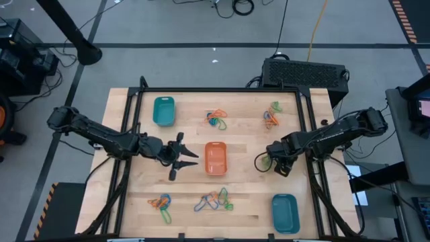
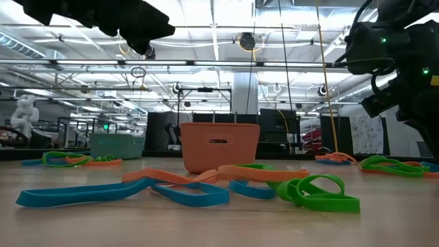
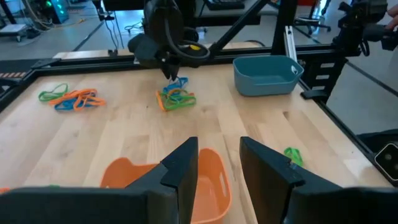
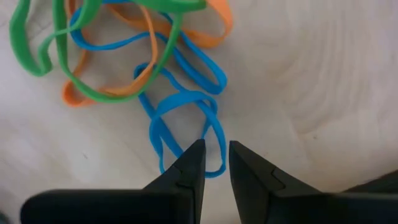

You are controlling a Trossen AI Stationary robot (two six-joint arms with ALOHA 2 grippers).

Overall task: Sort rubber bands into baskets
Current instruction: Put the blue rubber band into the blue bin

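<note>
A pale wooden plank surface point(image 1: 248, 202) with a black metal frame point(image 1: 201, 89) fills the middle of the high view. Around it lies a grey concrete floor point(image 1: 168, 27) crossed by dark seams, with black cables point(image 1: 236, 7) at the upper centre and a yellow cable point(image 1: 316, 27) at the upper right. A black perforated box point(image 1: 306, 71) sits just above the surface's upper right edge. In the low view, white ceiling beams point(image 2: 219, 65) and bright strip lights point(image 2: 226, 17) span the top, above dark cabinets point(image 2: 164, 130) along the far side.
</note>
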